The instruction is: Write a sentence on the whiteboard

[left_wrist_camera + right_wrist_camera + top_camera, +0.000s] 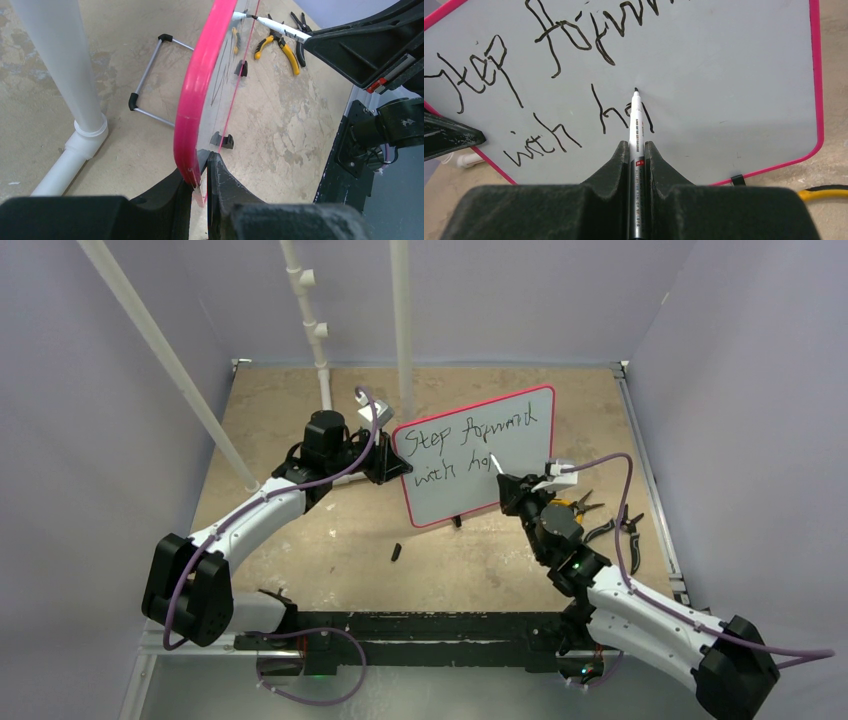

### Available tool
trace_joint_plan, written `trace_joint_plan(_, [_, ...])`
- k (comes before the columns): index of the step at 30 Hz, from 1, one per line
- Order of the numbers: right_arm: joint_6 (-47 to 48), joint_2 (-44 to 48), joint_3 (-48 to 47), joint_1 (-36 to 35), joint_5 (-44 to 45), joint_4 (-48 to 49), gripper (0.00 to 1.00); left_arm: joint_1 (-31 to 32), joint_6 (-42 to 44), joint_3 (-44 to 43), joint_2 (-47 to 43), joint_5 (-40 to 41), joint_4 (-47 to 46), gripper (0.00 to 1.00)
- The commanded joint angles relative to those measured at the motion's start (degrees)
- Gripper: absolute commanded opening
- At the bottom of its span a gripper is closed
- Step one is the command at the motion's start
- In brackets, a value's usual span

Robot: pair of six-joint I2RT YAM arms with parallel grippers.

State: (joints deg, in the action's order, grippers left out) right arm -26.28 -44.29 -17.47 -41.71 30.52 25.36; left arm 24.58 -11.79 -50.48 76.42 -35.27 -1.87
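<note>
The whiteboard (475,455) stands tilted on the surface (330,540), its edge clamped by the left gripper (200,175). The sentence (480,435) reads "Step forward / with ho", seemingly. The right gripper (637,150) grips the marker (635,120); "pe" remains.

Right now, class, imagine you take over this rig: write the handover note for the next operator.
Left gripper: shut on one edge of the whiteboard, keeping it standing.
Right gripper: shut on the marker, tip at the whiteboard.
Done: the sentence so far reads "Step forward", then "with h" plus one letter partly hidden by the marker.
Left: finish the last word, then lift the marker away.
</note>
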Motion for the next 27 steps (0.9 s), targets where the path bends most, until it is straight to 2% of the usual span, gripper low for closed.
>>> trace_joint_plan(1, [0.7, -0.9, -2.1, 0.1, 0.8, 2.5, 0.00, 0.7, 0.9, 0.4, 0.3, 2.3, 3.8, 0.00])
trace_joint_plan(14, [-2.0, -0.2, -1.8, 0.1, 4.7, -1.7, 0.00, 0.7, 0.9, 0.4, 0.3, 2.2, 3.8, 0.00])
trace_joint_plan(27, [-3.3, 0.3, -0.6, 0.1, 3.1, -3.5, 0.00, 0.7, 0.8, 0.3, 0.1, 2.1, 3.7, 0.00])
